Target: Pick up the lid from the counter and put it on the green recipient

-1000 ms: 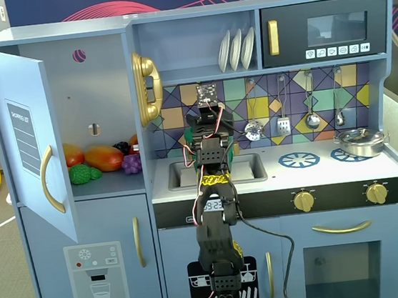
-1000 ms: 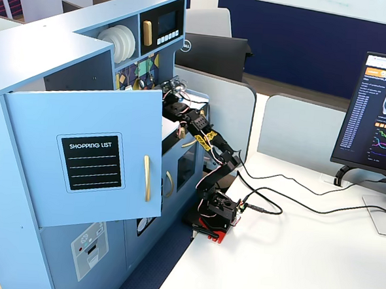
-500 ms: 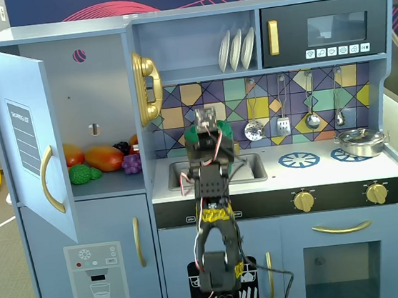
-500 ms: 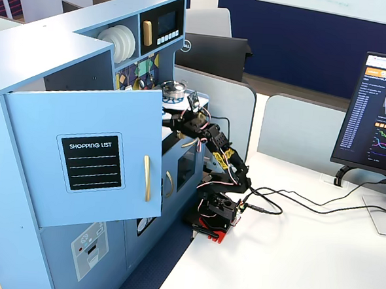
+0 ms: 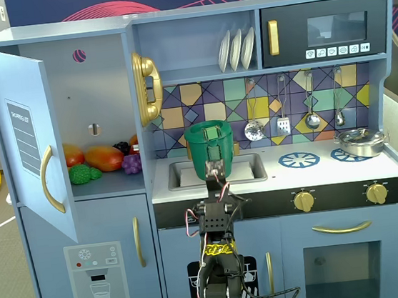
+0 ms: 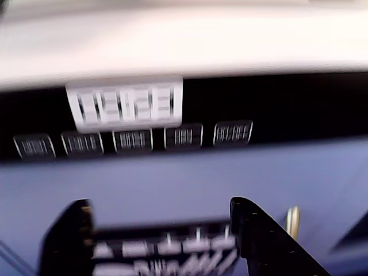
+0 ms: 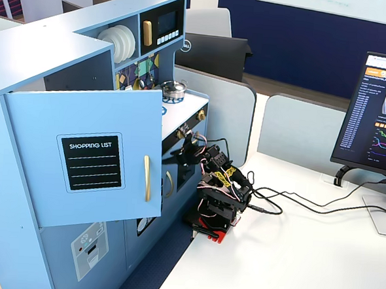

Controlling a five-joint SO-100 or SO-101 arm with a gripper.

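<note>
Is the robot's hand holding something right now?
No. In the wrist view the hand is open, with nothing between its fingers, only the blurry kitchen front behind. The pot stands untouched in the sink.

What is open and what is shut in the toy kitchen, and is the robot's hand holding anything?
fridge door, swung open
microwave door, shut
oven door, shut
green pot, upright in the sink
lid, seems to sit on the green pot
silver pot, upright on the right burner
gripper, open, holding nothing
</note>
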